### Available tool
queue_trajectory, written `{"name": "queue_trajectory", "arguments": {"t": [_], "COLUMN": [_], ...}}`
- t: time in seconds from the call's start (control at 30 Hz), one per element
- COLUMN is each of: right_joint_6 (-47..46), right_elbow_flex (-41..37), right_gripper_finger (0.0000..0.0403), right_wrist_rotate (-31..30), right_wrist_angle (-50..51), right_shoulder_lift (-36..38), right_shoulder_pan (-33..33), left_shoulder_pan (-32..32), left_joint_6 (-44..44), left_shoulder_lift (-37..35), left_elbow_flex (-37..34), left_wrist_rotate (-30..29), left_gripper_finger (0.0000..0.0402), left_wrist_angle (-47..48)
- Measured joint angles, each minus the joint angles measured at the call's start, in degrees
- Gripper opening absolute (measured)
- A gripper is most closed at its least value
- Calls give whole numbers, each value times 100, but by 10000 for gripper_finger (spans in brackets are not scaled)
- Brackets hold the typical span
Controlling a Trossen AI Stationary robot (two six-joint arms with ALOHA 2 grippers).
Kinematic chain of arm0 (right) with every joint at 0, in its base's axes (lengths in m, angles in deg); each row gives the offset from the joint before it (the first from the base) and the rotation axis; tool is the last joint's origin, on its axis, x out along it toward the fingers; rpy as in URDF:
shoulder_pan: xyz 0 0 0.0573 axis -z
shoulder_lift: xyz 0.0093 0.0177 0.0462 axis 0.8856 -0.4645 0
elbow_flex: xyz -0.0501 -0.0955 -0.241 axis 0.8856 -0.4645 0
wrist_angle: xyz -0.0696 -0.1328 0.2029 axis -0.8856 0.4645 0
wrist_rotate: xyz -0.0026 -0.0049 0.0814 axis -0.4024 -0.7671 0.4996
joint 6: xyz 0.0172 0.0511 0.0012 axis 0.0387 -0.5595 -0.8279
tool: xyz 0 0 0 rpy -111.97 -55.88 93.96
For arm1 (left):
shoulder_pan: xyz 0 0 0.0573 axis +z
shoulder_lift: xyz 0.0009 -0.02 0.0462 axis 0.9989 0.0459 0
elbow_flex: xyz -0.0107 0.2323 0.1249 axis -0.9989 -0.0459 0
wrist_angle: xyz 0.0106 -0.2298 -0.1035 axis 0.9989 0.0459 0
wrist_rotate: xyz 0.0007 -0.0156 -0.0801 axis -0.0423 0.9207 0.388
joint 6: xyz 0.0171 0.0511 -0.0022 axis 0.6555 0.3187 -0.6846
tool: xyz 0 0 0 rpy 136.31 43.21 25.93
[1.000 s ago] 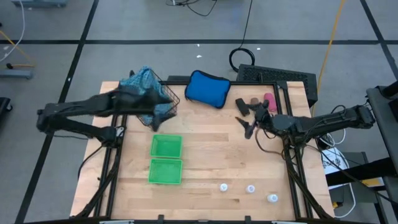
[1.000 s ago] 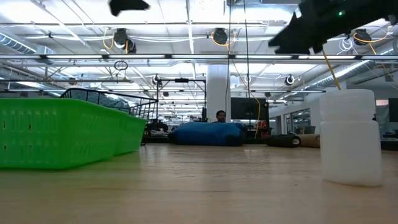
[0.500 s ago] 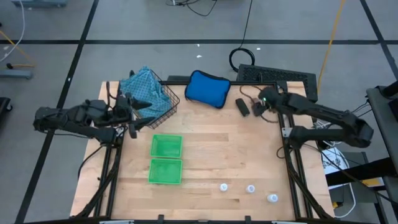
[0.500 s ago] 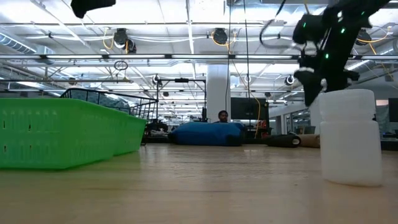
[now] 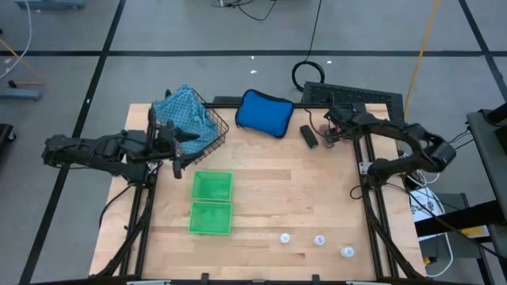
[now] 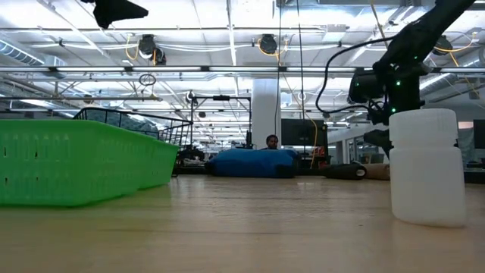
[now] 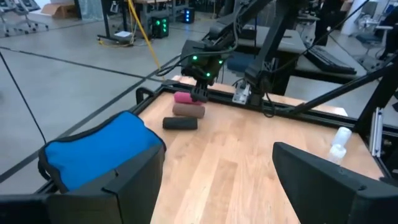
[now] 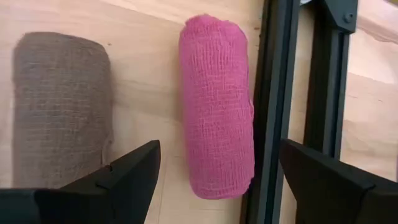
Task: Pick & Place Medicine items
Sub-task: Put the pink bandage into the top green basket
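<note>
High view shows no legible brand, label or writing on any item; the same holds in the other views. Right gripper point(image 5: 331, 127) sits at the table's far right corner, directly over the rolls, fingers spread and holding nothing. In the right wrist view the pink roll point(image 8: 216, 106) lies between the open fingers, against the dark frame rail point(image 8: 277, 93), with the brown roll point(image 8: 62, 106) just beside it; the brown roll is cut off by the left finger at the picture's edge. From above, only the black roll point(image 5: 308, 135) shows clearly; the brown and pink ones are hidden under the right arm. The left wrist view shows all three in a row: black roll point(image 7: 180, 124), brown roll point(image 7: 188, 110), pink roll point(image 7: 183, 97).

Left gripper point(image 5: 176, 146) hangs open and empty beside the wire basket point(image 5: 212, 131) holding the patterned cloth point(image 5: 181, 107). Blue pouch point(image 5: 264, 112) lies between basket and rolls. Two green trays point(image 5: 211, 203) sit mid-table. Three white bottles point(image 5: 318, 241) stand apart near the front edge; one bottle point(image 6: 427, 167) looms large in the low view, unlabelled. A person far behind the pouch is too small to make out.
</note>
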Motion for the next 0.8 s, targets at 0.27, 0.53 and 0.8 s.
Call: {"name": "queue_trajectory", "arguments": {"t": [0.27,0.53,0.8], "right_joint_6": [-187,-78,41], "right_elbow_flex": [0,-57,-92], "right_gripper_finger": [313,282,177], "right_wrist_rotate": [70,304,388], "right_wrist_angle": [-38,-560,-706], "right_shoulder_lift": [-469,-1073,-761], "right_shoulder_pan": [-33,-75,-143], "left_shoulder_pan": [0,0,0], "left_joint_6": [-4,-8,-6], "left_shoulder_lift": [247,412,432], "left_elbow_flex": [0,0,0], "left_wrist_rotate": [5,11,16], "left_gripper_finger": [310,310,310], "left_wrist_angle": [2,4,-10]}}
